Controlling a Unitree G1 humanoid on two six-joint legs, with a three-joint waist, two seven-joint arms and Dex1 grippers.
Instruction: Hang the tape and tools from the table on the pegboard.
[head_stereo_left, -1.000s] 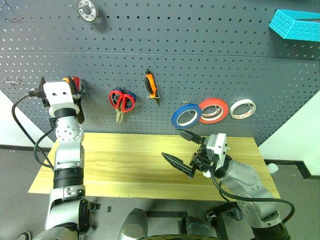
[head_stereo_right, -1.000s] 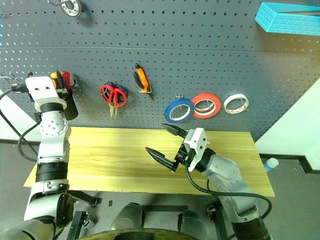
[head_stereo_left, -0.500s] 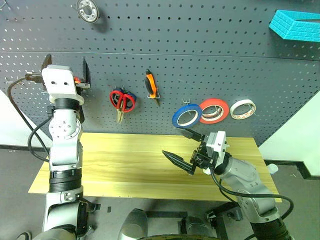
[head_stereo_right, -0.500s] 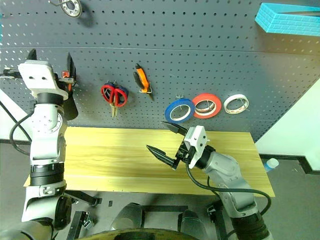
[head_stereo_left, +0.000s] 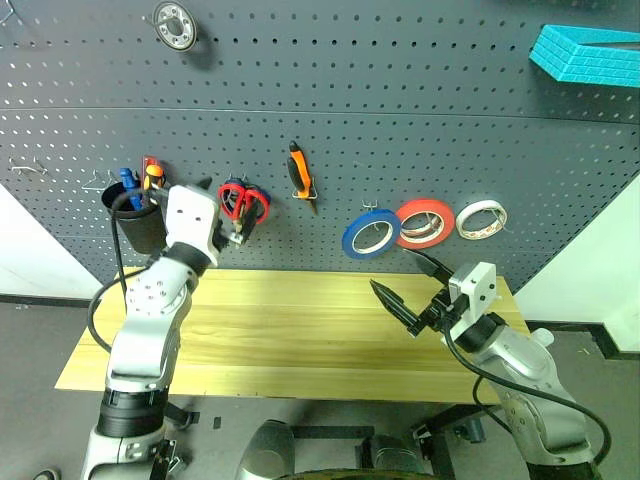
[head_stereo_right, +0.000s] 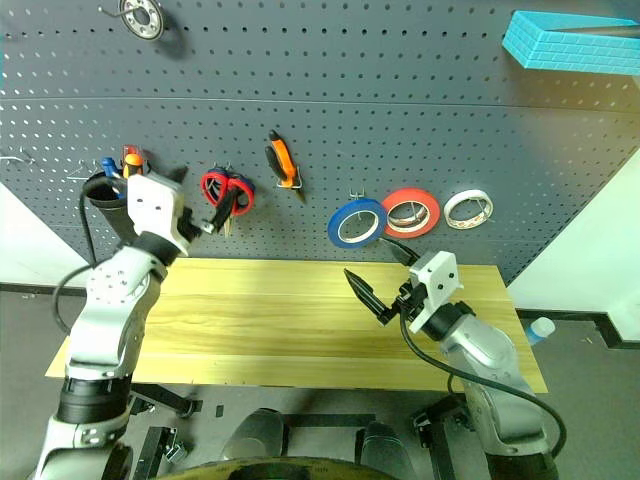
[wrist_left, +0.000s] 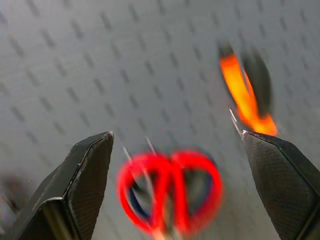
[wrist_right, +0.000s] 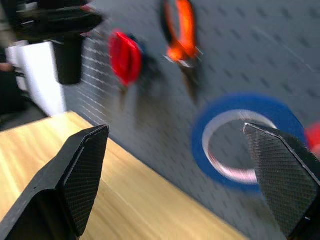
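Hanging on the pegboard are seen all the task's things: the blue tape roll on a hook beside a red roll and a whitish roll, the red-handled scissors, the orange-handled pliers, and the screwdriver with an orange handle in a black cup. Nothing is seen lying on the counter.

The left end effector is held open and empty, just in front of the scissors. The right end effector is also spread wide and empty, above the counter and below the tape.

The tape is judged to be light and stiff; it would best be taken by its rim. The scissors and pliers are probably heavier and hard, with smooth metal blades, so the handles would give the safer hold.
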